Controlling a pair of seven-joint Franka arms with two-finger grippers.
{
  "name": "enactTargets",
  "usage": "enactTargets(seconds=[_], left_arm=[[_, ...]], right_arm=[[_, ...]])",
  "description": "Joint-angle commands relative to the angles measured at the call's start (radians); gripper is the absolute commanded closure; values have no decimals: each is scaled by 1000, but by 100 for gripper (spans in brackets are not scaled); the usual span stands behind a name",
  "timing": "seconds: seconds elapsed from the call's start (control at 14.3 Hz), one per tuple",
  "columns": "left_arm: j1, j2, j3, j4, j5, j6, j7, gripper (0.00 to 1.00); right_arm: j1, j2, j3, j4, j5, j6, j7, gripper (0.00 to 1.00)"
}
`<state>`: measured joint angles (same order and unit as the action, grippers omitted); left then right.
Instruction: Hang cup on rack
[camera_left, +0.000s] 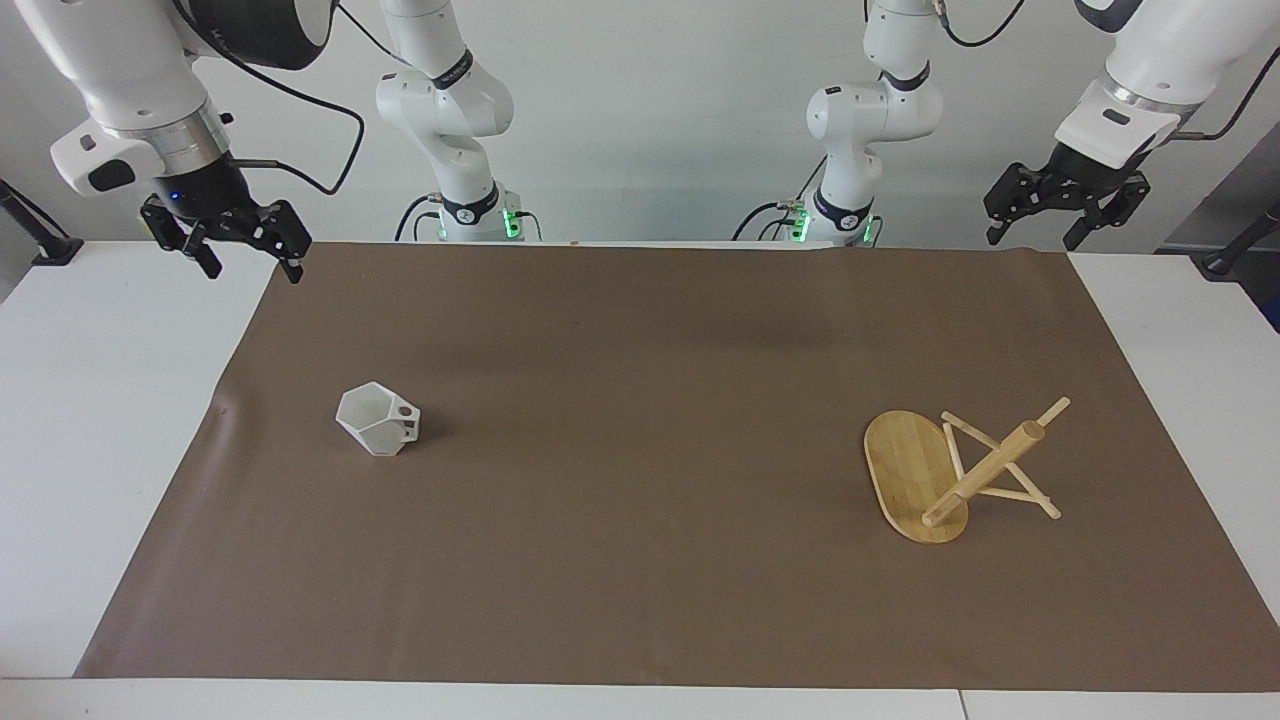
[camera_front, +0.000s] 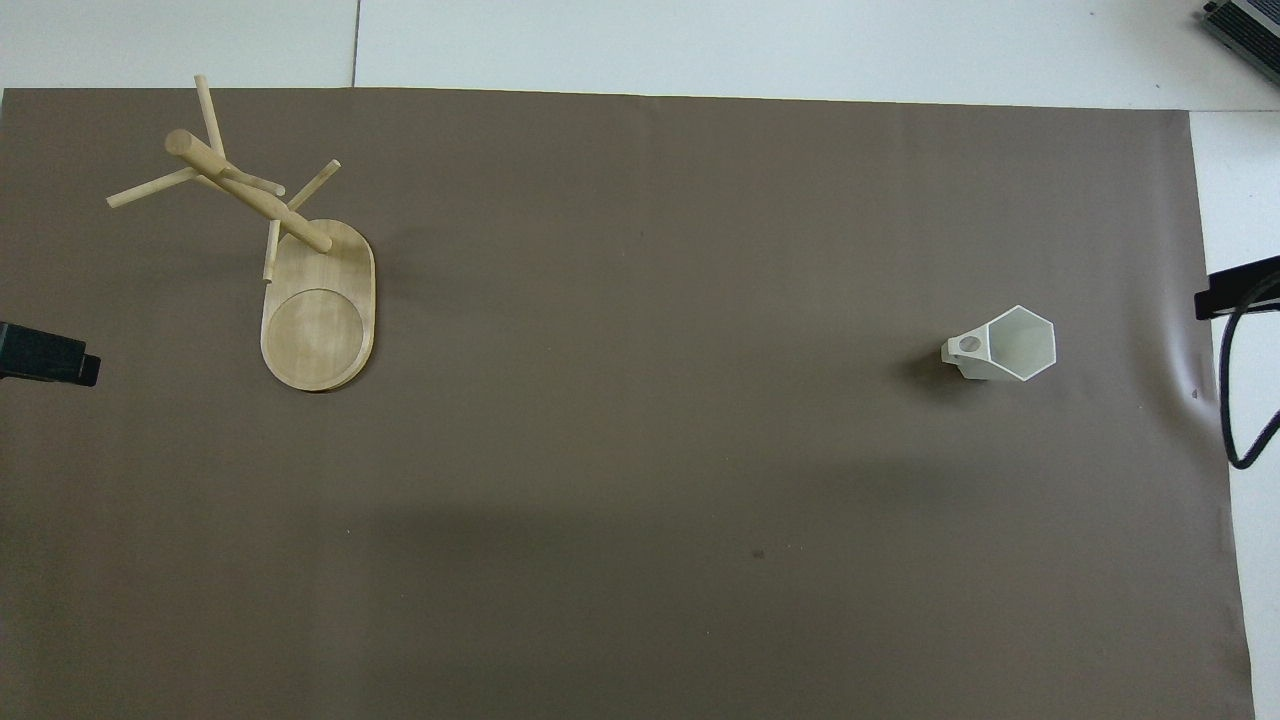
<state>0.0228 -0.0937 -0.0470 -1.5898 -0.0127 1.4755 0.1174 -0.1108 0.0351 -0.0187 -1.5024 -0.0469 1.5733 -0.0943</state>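
Note:
The white faceted cup (camera_left: 378, 422) (camera_front: 1005, 345) stands upright on the brown mat toward the right arm's end, its blocky handle pointing to the table's middle. The bamboo rack (camera_left: 950, 470) (camera_front: 290, 260) stands on its oval base toward the left arm's end, its pegs bare. My right gripper (camera_left: 252, 268) hangs open and empty over the mat's corner at the robots' edge, well apart from the cup. My left gripper (camera_left: 1035, 238) hangs open and empty over the mat's corner at its own end, far from the rack.
The brown mat (camera_left: 640, 400) covers most of the white table (camera_left: 100, 420), with bare white strips at both ends. A black cable (camera_front: 1240, 400) loops over the mat's edge at the right arm's end.

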Motion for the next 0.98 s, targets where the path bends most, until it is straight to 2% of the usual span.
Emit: enactTargets(seconds=[0.0, 0.49, 0.91], left_arm=[[9, -20, -7, -15, 3, -11, 2, 0], [9, -20, -7, -15, 3, -11, 2, 0], [9, -20, -7, -15, 3, -11, 2, 0]], right_arm=[[-9, -23, 10, -24, -1, -9, 12, 0], [-7, -23, 10, -30, 47, -7, -4, 0], [-15, -37, 8, -171, 81, 120, -50, 0]])
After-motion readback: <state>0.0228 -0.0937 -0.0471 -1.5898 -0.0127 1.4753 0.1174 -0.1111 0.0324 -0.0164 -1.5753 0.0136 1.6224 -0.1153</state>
